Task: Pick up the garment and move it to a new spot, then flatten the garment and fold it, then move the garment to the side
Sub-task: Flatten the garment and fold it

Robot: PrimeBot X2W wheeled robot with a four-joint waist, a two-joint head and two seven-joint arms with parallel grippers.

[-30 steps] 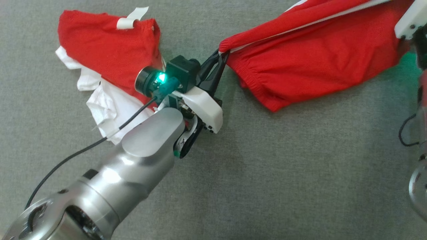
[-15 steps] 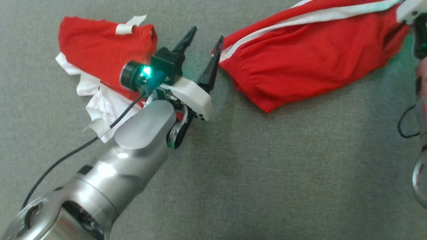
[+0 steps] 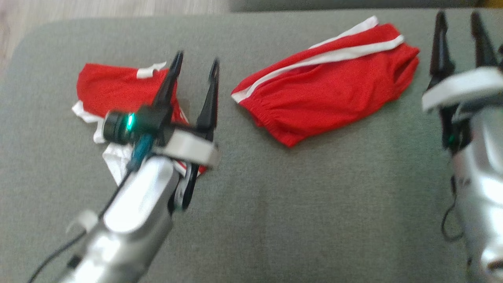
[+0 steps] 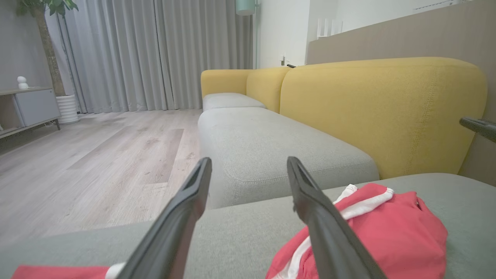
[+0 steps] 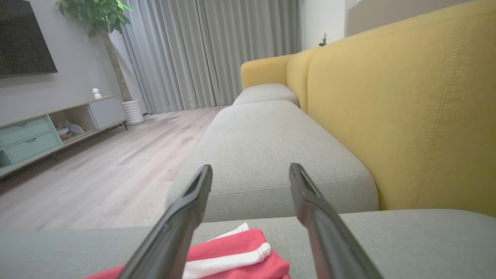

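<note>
With the left gripper (image 3: 197, 58) and the right gripper (image 3: 458, 15) both spread wide and empty, and the red shorts (image 3: 326, 98) laid between them on the grey cushion (image 3: 298, 216), the crumpled red-and-white cloth (image 3: 114, 86) by the left one may be snagged instead.

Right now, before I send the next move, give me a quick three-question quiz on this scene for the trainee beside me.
1. True or false: the left gripper is shut on the red shorts.
2. Where are the shorts? A) lying on the grey cushion; B) hanging from the right gripper; C) stretched between both grippers.
3. In the head view, what lies partly behind the left gripper?

Key
1. False: both grippers stand open and empty.
2. A.
3. A crumpled red and white garment.
</note>
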